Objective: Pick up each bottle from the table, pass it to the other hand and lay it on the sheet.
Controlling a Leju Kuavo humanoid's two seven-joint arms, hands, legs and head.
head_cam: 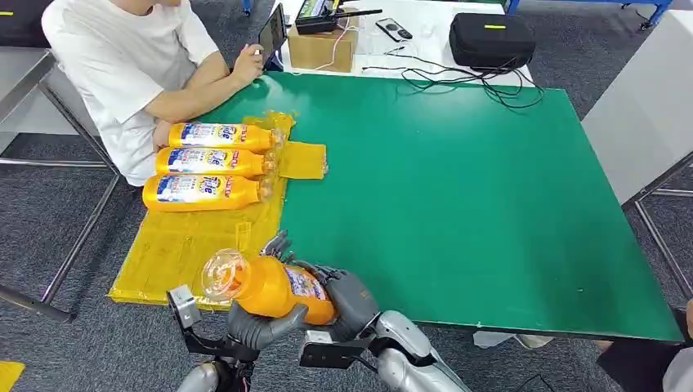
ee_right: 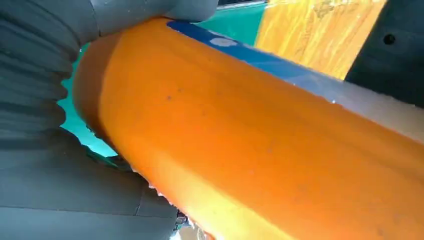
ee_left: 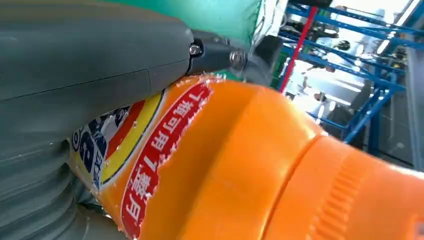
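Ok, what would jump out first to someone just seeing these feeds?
An orange bottle held at the table's near edge between the left hand and right hand, mid-handover. Beyond it, three more bottles lie side by side on the yellow sheet, beside a seated person.

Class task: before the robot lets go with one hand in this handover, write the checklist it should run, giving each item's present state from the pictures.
1. Left hand grips the held bottle: ok.
2. Right hand grips the same bottle: ok.
3. Cap closed: cannot tell.
4. Free space on the yellow sheet in front of the three laid bottles: ok.
5. Person's arm off the sheet: ok.
6. Left grip alone will hold: cannot tell.
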